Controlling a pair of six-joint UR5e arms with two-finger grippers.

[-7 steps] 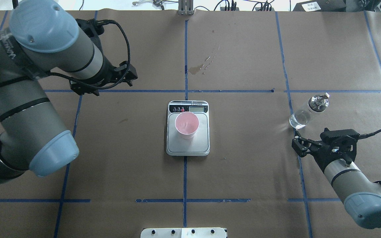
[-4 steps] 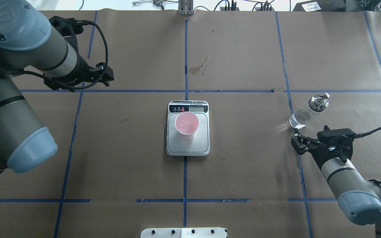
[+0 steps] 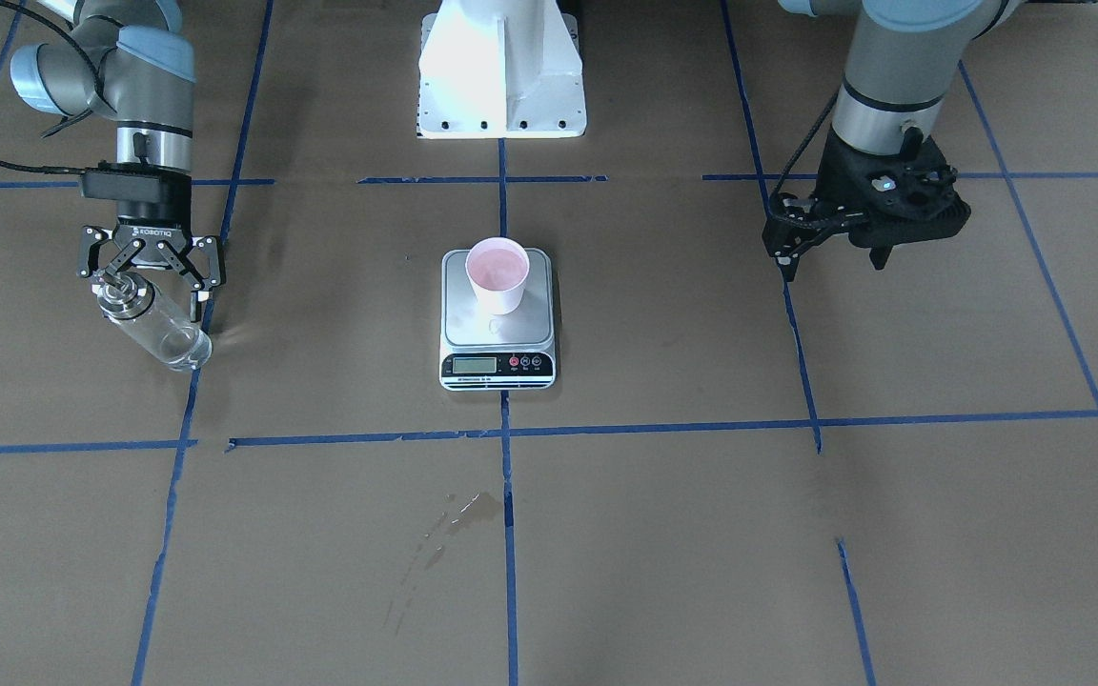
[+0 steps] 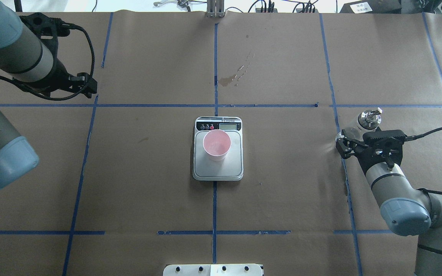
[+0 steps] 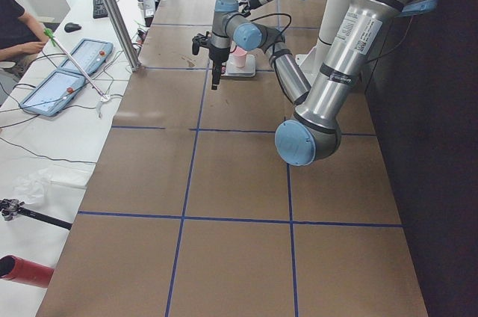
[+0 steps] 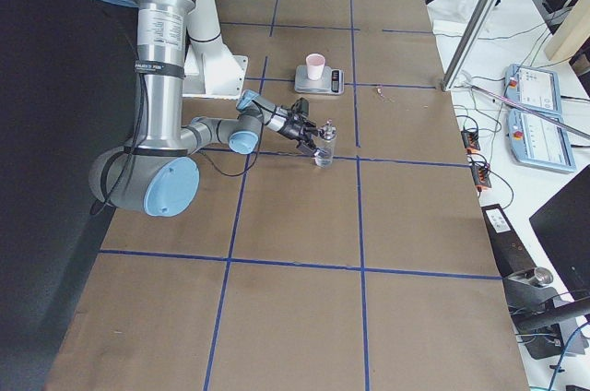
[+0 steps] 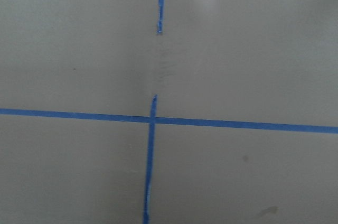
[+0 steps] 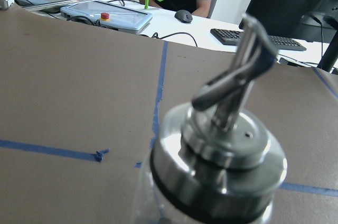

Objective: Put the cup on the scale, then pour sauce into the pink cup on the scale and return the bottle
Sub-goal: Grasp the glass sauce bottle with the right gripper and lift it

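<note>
Pink-lined paper cup (image 3: pixel 498 270) set on the kitchen scale (image 3: pixel 463 324) at mid-surface, I hold the right gripper (image 3: pixel 152 284) at the upright glass pourer bottle (image 3: pixel 163 335) on the robot's right, its jaws spread wide to either side of the bottle's upper part and gripping nothing yet. I judge the clean move is to centre, close on the glass below the metal collar, then lift straight before swinging toward the cup. The left gripper (image 3: pixel 832 259) hangs well apart, jaws open and empty, and only blue tape lines cross the brown paper between bottle and scale.
</note>
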